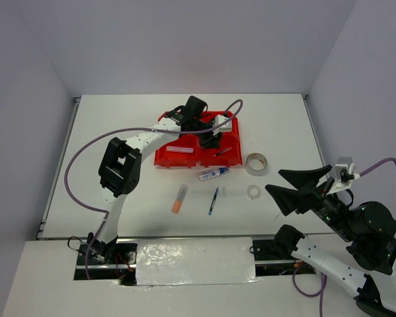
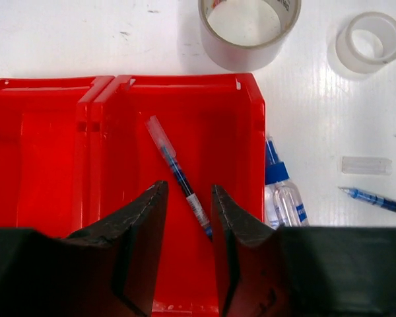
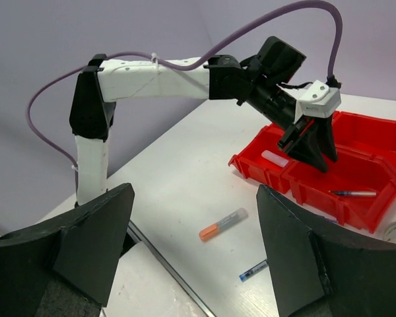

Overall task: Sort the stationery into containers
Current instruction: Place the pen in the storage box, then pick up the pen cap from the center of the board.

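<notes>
The left arm (image 1: 138, 140) reaches far across the table (image 1: 119, 119), wrist tipped down, its left fingers (image 2: 145, 224) slightly parted and empty over the near-right red bin (image 2: 241, 132), where a blue pen (image 2: 179, 175) lies on its floor. The right arm (image 1: 317, 254) hovers folded at the near right, right fingers (image 3: 92, 231) spread wide, holding nothing.

Blue pen (image 2: 179, 177) lies diagonally inside a red bin (image 2: 234, 145).
</notes>
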`<state>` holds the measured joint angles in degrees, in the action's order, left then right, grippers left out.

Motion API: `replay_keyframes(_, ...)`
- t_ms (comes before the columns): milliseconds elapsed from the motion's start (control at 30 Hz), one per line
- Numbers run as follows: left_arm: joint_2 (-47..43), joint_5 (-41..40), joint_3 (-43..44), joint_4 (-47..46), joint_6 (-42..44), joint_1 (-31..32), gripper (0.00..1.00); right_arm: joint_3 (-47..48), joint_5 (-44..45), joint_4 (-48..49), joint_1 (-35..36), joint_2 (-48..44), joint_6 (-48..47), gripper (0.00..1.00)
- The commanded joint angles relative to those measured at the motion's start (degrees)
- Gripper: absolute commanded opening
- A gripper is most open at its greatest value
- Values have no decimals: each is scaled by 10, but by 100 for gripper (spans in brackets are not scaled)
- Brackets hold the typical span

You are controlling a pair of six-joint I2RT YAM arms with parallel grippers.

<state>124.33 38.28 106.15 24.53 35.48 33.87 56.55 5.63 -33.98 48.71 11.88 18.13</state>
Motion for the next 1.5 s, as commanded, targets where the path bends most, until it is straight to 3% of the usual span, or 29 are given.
replay_keyframes(0, -4, 29, -6, -54, -20, -6, 45, -3, -4, 15, -2, 10, -11, 83)
replay_keyframes(167, -92, 29, -65, -162, -123, -11, 50, -30, 53, 19, -2, 32, 7, 88)
replay_keyframes(300, -235, -78, -143, -251, -251, -12, 58, -74, 69, 29, -2, 102, 38, 88)
replay_keyframes(367, -284, -136, -170, -263, -299, -12, 68, -94, 90, 36, -2, 129, 60, 89)
replay_keyframes(400, -333, -200, -202, -268, -386, -11, 75, -98, 102, 35, -3, 161, 70, 89)
replay_keyframes(433, -356, -224, -219, -269, -422, -13, 99, -104, 110, 33, -4, 180, 85, 89)
replay_keyframes(500, -417, -258, -261, -252, -525, -13, 99, -101, 141, 25, -7, 237, 103, 89)
replay_keyframes(633, -498, -223, -337, -183, -579, -13, 99, -101, 149, 15, -34, 311, 145, 84)
replay_keyframes(767, -635, -229, -509, -250, -662, -17, 99, -121, 105, 40, -66, 358, 147, 71)
replay_keyframes(833, -663, -247, -534, -248, -672, -19, 99, -132, 98, 46, -73, 381, 146, 64)
replay_keyframes(1000, -676, -415, -504, -36, -669, -16, 99, -132, 90, 54, -79, 505, 168, 42)
replay_keyframes(1200, -756, -621, -510, 101, -720, -14, 99, -141, 102, 88, -79, 587, 190, 41)
replay_keyframes(1267, -766, -657, -499, 135, -727, -15, 99, -139, 98, 95, -79, 616, 190, 42)
replay_keyframes(1467, -781, -642, -516, 172, -721, -15, 99, -120, 96, 110, -79, 673, 196, 43)
